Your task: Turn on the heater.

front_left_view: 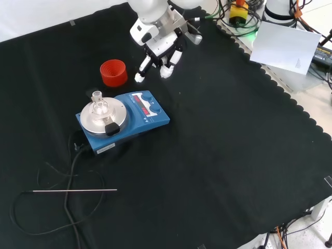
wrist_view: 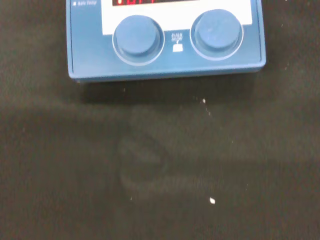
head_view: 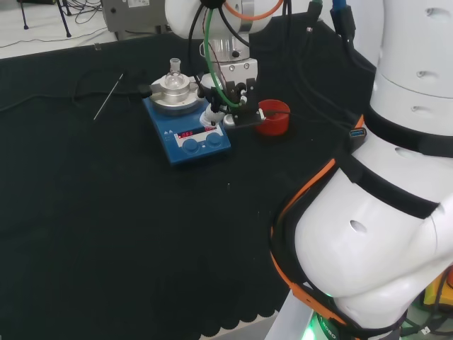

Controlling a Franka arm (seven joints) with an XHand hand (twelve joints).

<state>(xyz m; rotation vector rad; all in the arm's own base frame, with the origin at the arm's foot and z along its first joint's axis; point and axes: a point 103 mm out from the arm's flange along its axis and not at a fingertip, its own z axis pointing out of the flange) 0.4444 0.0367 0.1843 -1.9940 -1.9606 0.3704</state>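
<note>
Heater (front_left_view: pixel 124 120): a blue hotplate on the black cloth of the counter (front_left_view: pixel 218 155), well in from every counter edge, nearer the edge where the arm stands than the opposite one
On its plate: a small clear glass flask (front_left_view: pixel 98 105) on the round metal top
Control face: a strip with a lit red display (head_view: pixel 187 133) and two round blue knobs (wrist_view: pixel 138 40) and (wrist_view: pixel 217 31) set side by side
Heater's long axis: from the metal plate end to the control end; in the front view it runs left to right, and the control end points toward the arm's side of the counter
Robot hand (front_left_view: pixel 158 57): above the cloth just off the control end, fingers hanging down fairly straight and relaxed, holding nothing, not touching the heater
Direction to the knobs: in the front view the knobs lie just below and slightly left of the fingertips (front_left_view: pixel 139 77); in the head view the robot hand (head_view: pixel 228 106) is close beside the panel's right end
Nearer knob: probably the one toward the red ribbed ring (front_left_view: pixel 113 72), which stands just beside the robot hand
Likely next move: a short reach down onto a knob, judged from the wrist view looking straight at both
</note>
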